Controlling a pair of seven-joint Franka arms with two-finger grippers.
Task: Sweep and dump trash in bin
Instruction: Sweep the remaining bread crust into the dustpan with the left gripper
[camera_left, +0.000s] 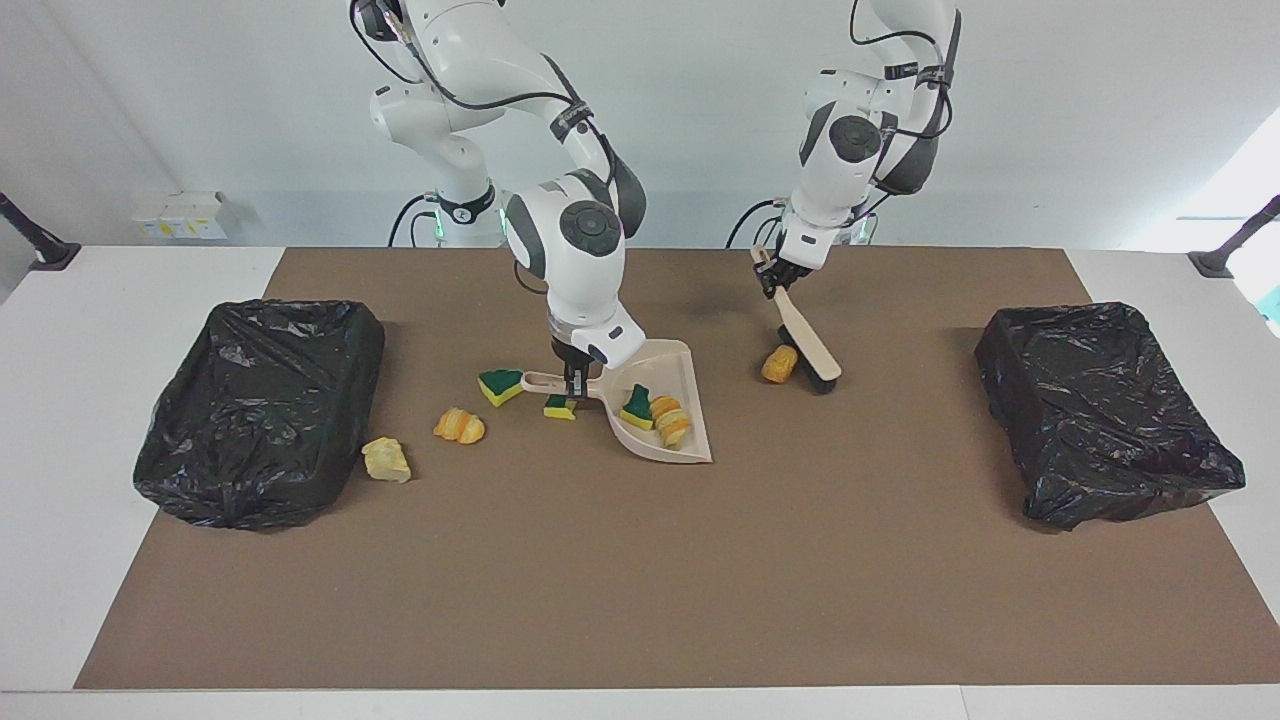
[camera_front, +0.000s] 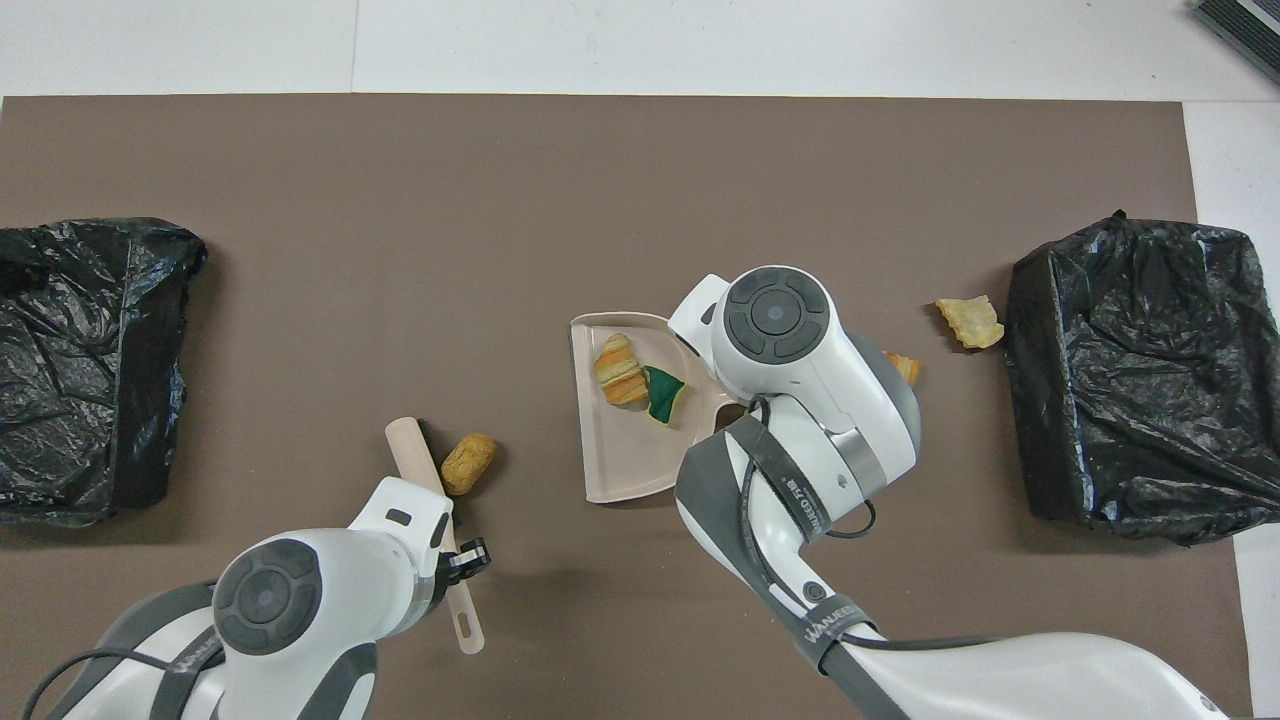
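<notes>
trash on your desk (camera_left: 120, 300) is in several places. two pieces, a green sponge piece (camera_left: 637, 406) and a layered orange lump (camera_left: 671, 420), lie inside the beige dustpan (camera_left: 690, 385), which rests on the brown mat (camera_left: 700, 570) near the middle. your right gripper (camera_left: 573, 381) is closed on the dustpan's handle. two more green-and-yellow sponge pieces (camera_left: 500, 385) lie just beside that handle, one of them partly under it. an orange bread-like lump (camera_left: 459, 425) and a pale yellow foam chunk (camera_left: 386, 460) lie toward the right arm's end, the chunk just beside the black-lined bin (camera_left: 260, 410) there.

your left gripper (camera_left: 778, 283) is closed on the handle of a hand brush (camera_left: 806, 345), which is tilted, with its bristle end down at the mat. an orange-brown lump (camera_left: 779, 363) lies right beside the bristles; you cannot tell from here if they touch. it is between the brush and the dustpan. a second black-lined bin (camera_left: 1100, 410) stands at the left arm's end, well apart from all the trash.
</notes>
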